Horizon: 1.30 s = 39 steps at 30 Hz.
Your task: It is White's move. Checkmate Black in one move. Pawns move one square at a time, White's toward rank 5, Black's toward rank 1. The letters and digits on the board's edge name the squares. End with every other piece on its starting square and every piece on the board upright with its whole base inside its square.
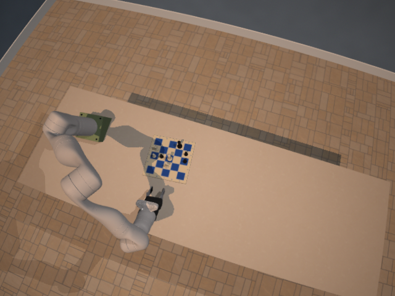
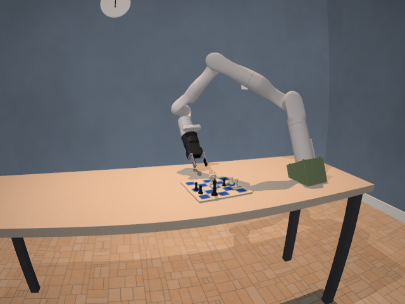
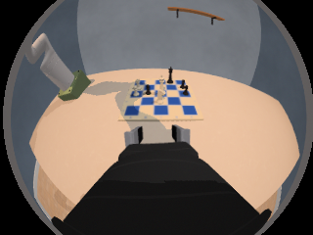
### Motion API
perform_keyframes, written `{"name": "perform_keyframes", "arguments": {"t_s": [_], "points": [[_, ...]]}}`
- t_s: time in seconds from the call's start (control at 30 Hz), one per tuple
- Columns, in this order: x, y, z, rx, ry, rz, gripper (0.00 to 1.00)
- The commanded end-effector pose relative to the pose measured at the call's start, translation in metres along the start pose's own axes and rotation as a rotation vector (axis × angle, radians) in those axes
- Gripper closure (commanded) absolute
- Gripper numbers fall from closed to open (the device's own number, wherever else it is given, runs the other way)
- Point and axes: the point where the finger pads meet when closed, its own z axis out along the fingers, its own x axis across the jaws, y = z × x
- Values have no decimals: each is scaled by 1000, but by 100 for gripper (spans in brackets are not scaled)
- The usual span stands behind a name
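A small blue-and-cream chessboard point(image 1: 180, 175) point(image 2: 204, 196) point(image 3: 190, 110) lies on the table. It carries several black and white pieces, all upright as far as I can tell. The tall black king point(image 1: 179, 145) point(image 2: 214, 188) point(image 3: 171, 76) stands near the edge farthest from my gripper. Black pawns point(image 1: 186, 153) point(image 2: 195, 187) stand near it. White pieces point(image 1: 170, 157) point(image 2: 231, 180) point(image 3: 160, 94) stand around the middle and on the side toward the arm's base. My gripper point(image 1: 156, 191) point(image 2: 199, 163) point(image 3: 156, 131) is open and empty. It hangs above the bare table just outside one board edge, tilted toward the board.
The arm's green base block point(image 1: 95, 127) point(image 2: 307, 170) point(image 3: 73, 86) sits on the table point(image 1: 255, 191) point(image 2: 98, 196) point(image 3: 248, 131) beyond the board's other side. The arm arches high over the table. A wall clock point(image 2: 114, 6) hangs behind.
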Motion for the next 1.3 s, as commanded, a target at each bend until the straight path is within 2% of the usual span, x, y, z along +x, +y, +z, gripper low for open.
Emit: {"name": "perform_keyframes", "arguments": {"t_s": [0.0,0.23,0.37,0.57,0.77,0.87,1.0,1.07,1.27], "points": [[3,-9,-11,-4,6,-7,0],[3,-42,-45,-4,6,-7,0],[4,-53,-56,-4,6,-7,0],[4,-56,-59,-4,6,-7,0],[1,-59,-52,-12,-14,-29,0],[-2,-69,-43,-32,-49,-83,0],[-10,-90,-23,-81,-128,-216,0],[-10,-90,-23,-81,-128,-216,0],[-30,-130,13,-193,-299,-551,0]]}}
